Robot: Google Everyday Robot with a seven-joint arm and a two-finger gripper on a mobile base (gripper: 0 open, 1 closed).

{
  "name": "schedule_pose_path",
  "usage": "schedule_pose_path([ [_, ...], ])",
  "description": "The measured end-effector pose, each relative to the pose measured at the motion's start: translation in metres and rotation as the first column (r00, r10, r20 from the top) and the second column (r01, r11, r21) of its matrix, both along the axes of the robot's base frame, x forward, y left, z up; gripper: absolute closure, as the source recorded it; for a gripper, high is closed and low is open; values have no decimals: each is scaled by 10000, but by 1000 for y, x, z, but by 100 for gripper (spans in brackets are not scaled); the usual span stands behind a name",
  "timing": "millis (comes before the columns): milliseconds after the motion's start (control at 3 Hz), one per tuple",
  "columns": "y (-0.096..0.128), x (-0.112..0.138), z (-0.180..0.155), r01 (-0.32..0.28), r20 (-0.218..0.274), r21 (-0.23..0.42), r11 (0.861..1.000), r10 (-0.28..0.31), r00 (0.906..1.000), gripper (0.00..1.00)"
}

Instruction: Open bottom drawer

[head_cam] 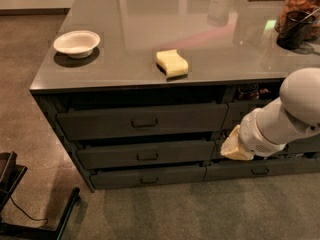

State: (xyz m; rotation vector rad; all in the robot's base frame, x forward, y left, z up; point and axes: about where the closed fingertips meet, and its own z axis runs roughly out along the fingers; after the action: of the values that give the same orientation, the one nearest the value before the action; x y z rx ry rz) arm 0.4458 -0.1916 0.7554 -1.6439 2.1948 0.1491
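The bottom drawer [148,176] is the slim, long dark grey front at the foot of the wider left stack, with a small dark loop handle [149,180] at its centre. It looks slightly ajar, like the two taller drawers [142,122] above it. My gripper [233,147] is the yellowish end of the white arm [290,116] that comes in from the right. It hangs in front of the narrower right stack at middle height, close to the seam between the stacks. It is to the right of and above the bottom drawer's handle, not touching it.
A white bowl [76,43] and a yellow sponge [172,63] sit on the grey countertop [200,24]. A dark cup [292,30] and a snack jar [299,1] stand at the back right. The narrower stack's lowest drawer [260,169] is below my arm. A black stand [30,219] is on the floor at the left.
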Motion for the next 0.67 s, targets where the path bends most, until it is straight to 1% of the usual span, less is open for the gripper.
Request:
schedule_pose_path([
  [333,0,0,0,-1,1,-1,10000,1,10000,100],
  [667,-2,3,-21,-221,95,-117,9997,222,9997,100],
])
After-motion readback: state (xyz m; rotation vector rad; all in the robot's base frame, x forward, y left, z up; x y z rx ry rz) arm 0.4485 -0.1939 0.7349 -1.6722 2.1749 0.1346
